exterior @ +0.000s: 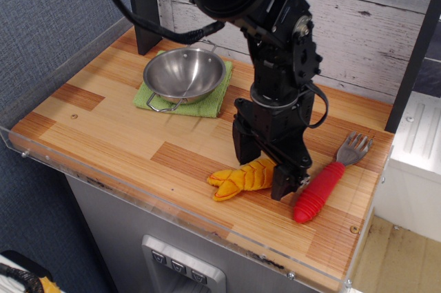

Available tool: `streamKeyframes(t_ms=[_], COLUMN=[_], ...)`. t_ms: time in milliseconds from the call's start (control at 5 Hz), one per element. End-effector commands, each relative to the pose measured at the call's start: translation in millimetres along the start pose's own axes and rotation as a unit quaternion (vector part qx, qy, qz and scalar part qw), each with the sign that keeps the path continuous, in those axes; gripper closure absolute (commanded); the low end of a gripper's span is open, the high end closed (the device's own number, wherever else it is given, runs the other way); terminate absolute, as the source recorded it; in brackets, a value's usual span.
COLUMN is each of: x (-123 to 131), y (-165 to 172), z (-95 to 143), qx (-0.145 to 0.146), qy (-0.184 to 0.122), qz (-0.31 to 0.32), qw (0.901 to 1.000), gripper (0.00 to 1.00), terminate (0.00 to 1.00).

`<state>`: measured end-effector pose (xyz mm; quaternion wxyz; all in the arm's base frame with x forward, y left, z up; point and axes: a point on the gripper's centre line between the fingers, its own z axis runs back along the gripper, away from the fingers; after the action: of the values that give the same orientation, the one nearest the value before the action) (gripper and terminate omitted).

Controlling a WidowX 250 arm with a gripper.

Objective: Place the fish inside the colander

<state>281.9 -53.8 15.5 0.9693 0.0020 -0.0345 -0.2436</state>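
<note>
The yellow-orange plush fish (238,178) lies on the wooden table near the front edge, tail to the left. My gripper (263,167) is open and low over the fish's right (head) end, with one finger behind it and one finger (282,183) in front and to the right. The jaws straddle the fish without closing on it. The shiny steel colander (185,74) sits empty on a green cloth (207,104) at the back left, well apart from the fish.
A fork with a red handle (318,191) lies just right of the gripper, its grey head (353,147) pointing back. A clear plastic lip (103,184) runs along the table's front and right edges. A dark post (143,5) stands behind the colander.
</note>
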Motion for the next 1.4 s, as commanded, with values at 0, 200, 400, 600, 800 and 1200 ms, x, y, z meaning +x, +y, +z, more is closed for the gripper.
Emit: streamKeyframes(t_ms=[0, 200, 400, 600, 800, 1200], x=[7, 6, 6, 12, 21, 8], y=[2, 2, 2, 1, 11, 68], z=[1, 1, 5, 26, 72, 127], qx=[-0.007, -0.01, -0.009, 0.005, 0.007, 0.024], qy=[-0.003, -0.006, -0.004, -0.016, -0.062, -0.09], qz=[0.006, 0.007, 0.002, -0.004, 0.001, 0.111], qw=[1.0, 0.9999, 0.9999, 0.9999, 0.998, 0.9894], gripper=[0.0, 1.0, 1.0, 1.0, 1.0, 1.0], terminate=[0.0, 0.0, 0.0, 0.0, 0.0, 0.0])
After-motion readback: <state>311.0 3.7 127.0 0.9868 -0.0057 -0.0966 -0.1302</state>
